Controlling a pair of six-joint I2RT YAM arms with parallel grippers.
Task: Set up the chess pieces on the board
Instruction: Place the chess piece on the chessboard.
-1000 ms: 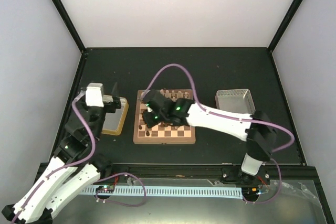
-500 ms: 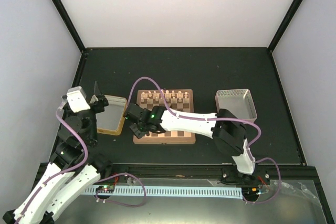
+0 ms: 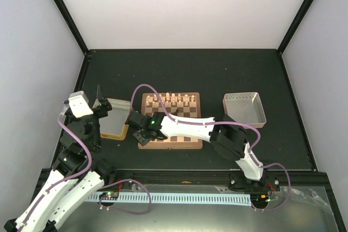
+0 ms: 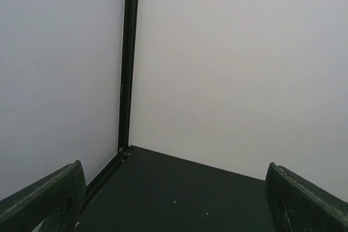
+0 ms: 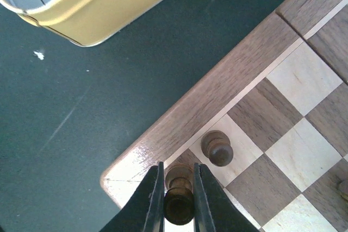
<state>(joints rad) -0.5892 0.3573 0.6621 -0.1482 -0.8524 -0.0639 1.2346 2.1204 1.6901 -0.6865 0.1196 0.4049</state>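
**Two arms, one dark chessman gripped**

Right gripper clenched on a dark brown piece at the chessboard corner square, bottom centre of its wrist view; a dark pawn just beside it. Left gripper spread wide, facing the wall.

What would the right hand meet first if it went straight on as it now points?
Probably the board, at its corner square: the right hand, shut on a dark chess piece, points down at it, beside a dark pawn. Whether the piece touches is unclear.
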